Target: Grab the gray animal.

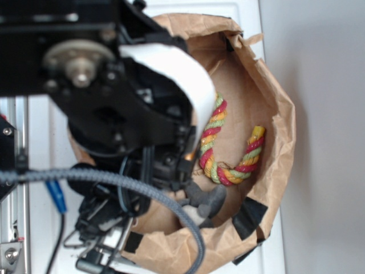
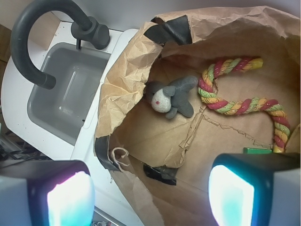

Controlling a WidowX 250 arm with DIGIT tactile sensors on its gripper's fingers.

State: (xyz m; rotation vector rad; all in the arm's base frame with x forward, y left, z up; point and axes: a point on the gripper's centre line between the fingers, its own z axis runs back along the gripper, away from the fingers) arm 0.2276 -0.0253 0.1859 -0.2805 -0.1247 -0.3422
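Note:
The gray animal (image 2: 171, 96) is a small plush with dark gray ears and a pale face with a red dot. It lies on the floor of a brown paper enclosure (image 2: 123, 89), close to its left wall. My gripper (image 2: 150, 195) hangs above the enclosure, open wide, with nothing between its fingers (image 2: 70, 200). The toy sits well ahead of the fingertips and nothing touches it. In the exterior view the gray animal (image 1: 205, 200) shows just below the black arm (image 1: 114, 108), which hides the fingers.
A red, yellow and green twisted rope (image 2: 235, 101) lies to the right of the plush. The crumpled paper walls (image 1: 279, 131) ring the floor, patched with black tape (image 2: 171, 28). A gray toy sink (image 2: 66, 94) with a dark faucet (image 2: 28, 37) stands left of the enclosure.

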